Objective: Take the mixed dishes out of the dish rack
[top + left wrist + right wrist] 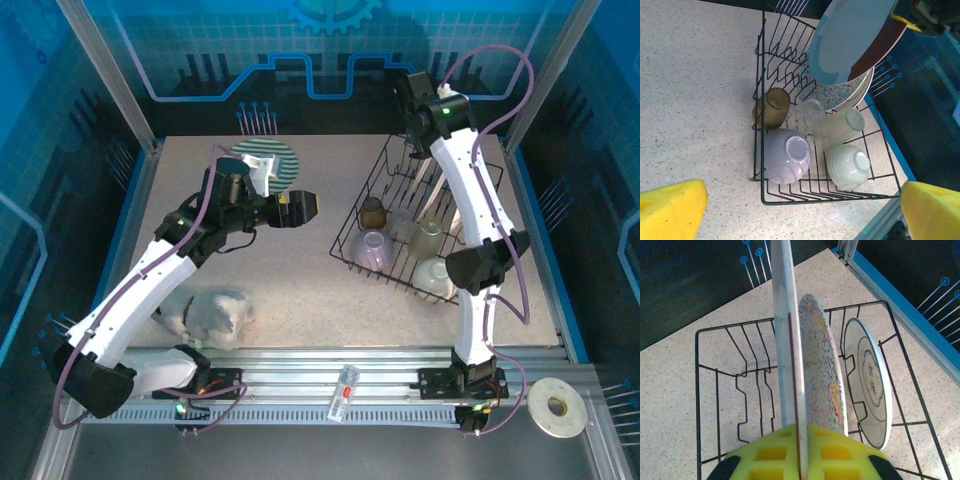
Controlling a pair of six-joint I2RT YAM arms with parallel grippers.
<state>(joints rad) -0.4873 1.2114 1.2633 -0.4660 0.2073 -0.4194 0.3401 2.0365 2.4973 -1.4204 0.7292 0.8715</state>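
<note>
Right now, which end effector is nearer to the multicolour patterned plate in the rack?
Right. The right end effector is shut on a white plate right beside the patterned plate; the left end effector hangs open outside the dish rack, off its left side.

bright, even light falls from above, tinted cold blue by the enclosure walls [60,120]. on the speckled counter [300,290], left of the dish rack [360,200], a soft, short shadow lies under the left arm [150,280]. the rack's wires read sharp in both wrist views. close to the lens, below the rack, the left pincer [802,212] shows blurred yellow pads [670,210]. the right pincer [800,457] and the white plate [785,340] edge rising over the rack look soft too. inside the rack, a faint sheen sits on the lilac bowl [787,155].
</note>
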